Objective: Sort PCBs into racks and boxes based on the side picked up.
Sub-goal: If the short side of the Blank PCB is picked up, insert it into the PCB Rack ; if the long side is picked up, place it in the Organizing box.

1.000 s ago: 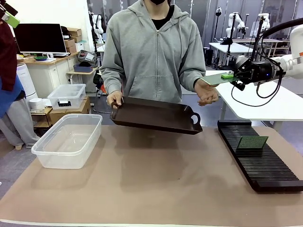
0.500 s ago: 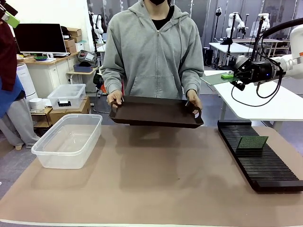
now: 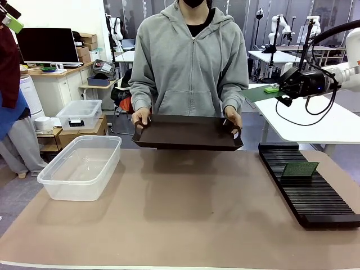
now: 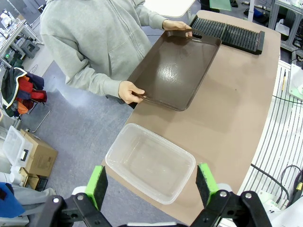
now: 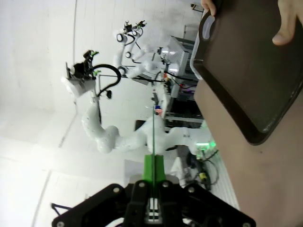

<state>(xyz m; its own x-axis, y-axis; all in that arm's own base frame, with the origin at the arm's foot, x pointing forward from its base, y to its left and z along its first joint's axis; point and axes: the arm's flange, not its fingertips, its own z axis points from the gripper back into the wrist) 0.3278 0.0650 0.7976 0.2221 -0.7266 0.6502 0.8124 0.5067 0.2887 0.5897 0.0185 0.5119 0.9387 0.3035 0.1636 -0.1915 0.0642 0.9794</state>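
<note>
My right gripper [image 3: 274, 90] hangs high at the right, above the table's far edge, shut on a flat green PCB [image 3: 256, 93] that sticks out toward the person. In the right wrist view that PCB [image 5: 154, 135] shows edge-on as a thin line between the green pads. A second PCB [image 3: 300, 169] stands upright in the black slotted rack [image 3: 315, 197] at the right. The clear box [image 3: 81, 166] sits at the left, with nothing in it. My left gripper [image 4: 151, 185] hovers high above the box [image 4: 150, 163], open, with nothing between its fingers.
The person holds a dark brown handled tray [image 3: 185, 132] level with both hands over the table's far edge. A smaller lidded clear container [image 3: 79, 114] stands off the table at the back left. Brown tabletop lies between box and rack.
The person's open hand left the held PCB and took the tray's handle; the tray is now level in both hands. My right gripper has stayed in place.
</note>
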